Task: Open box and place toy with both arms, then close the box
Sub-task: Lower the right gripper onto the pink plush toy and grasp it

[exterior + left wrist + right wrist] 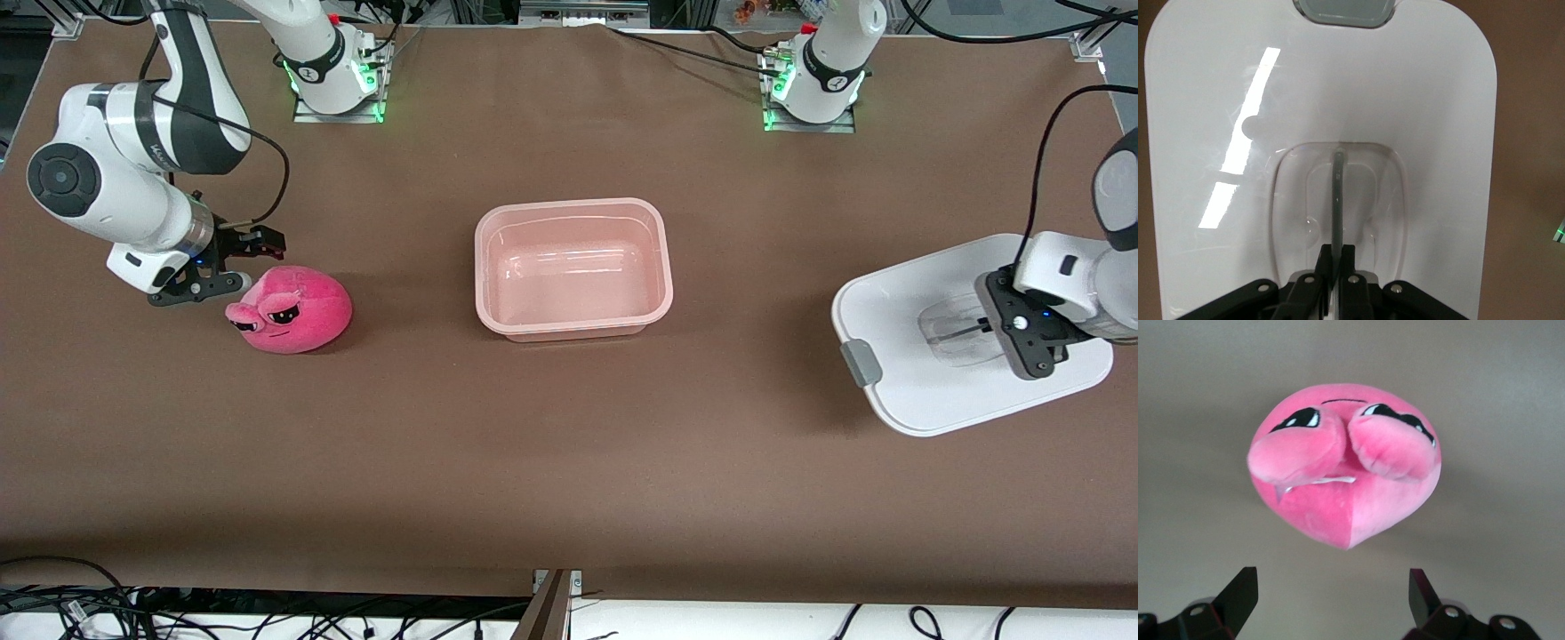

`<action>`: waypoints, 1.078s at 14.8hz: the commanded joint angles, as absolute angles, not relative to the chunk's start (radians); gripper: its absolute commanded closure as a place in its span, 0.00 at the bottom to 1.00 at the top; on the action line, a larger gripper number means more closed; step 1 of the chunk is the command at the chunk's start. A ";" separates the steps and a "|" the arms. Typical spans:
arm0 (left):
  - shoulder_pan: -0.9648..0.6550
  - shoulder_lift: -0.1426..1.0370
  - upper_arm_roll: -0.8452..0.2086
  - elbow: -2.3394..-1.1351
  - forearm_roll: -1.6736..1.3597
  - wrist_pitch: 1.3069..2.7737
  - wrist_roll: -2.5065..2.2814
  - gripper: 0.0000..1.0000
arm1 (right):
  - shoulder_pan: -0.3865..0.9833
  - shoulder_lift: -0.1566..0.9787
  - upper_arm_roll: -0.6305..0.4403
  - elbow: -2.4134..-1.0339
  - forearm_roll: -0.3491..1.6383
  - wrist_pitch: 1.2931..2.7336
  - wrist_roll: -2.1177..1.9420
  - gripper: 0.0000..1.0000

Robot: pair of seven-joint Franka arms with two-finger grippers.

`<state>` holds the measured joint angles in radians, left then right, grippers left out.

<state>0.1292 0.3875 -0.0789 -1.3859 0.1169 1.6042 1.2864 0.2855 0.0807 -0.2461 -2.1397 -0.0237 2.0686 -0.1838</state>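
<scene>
The pale pink tub [573,209] of the box stands open and empty at the table's middle. Its white lid [916,293] is off, at the left arm's end of the table, one grey clip [861,362] showing. My left gripper [987,326] is shut on the lid's thin handle bar [1337,200] in the clear recess; in the left wrist view the gripper [1337,257] pinches it over the lid [1418,100]. The pink plush toy [298,311] lies toward the right arm's end. My right gripper [242,262] is open and empty just beside it; the right wrist view shows the toy [1345,467] ahead of the gripper [1331,587].
The brown table top [569,444] is bare between the toy, the tub and the lid. Both arm bases stand along the table's edge farthest from the front camera. Cables hang past the edge nearest the front camera.
</scene>
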 commanded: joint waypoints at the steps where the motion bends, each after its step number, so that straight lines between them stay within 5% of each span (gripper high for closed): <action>1: 0.133 0.394 -0.087 -1.367 0.121 1.586 1.328 1.00 | 0.284 0.092 -0.255 -2.187 -0.009 2.172 -0.225 0.00; 11: 0.135 0.394 -0.087 -1.367 0.121 1.586 1.328 1.00 | 0.284 0.213 -0.253 -2.209 0.055 2.341 -0.262 0.07; 12: 0.135 0.394 -0.087 -1.367 0.120 1.585 1.330 1.00 | 0.284 0.215 -0.253 -2.207 0.055 2.342 -0.262 0.16; 16: 0.133 0.394 -0.087 -1.367 0.121 1.586 1.328 1.00 | 0.284 0.215 -0.255 -2.201 0.055 2.336 -0.278 0.91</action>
<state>0.1310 0.3927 -0.0838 -1.3859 0.1169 1.6042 1.3023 0.2858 0.2202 -0.2534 -2.1929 0.0335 2.3255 -0.2433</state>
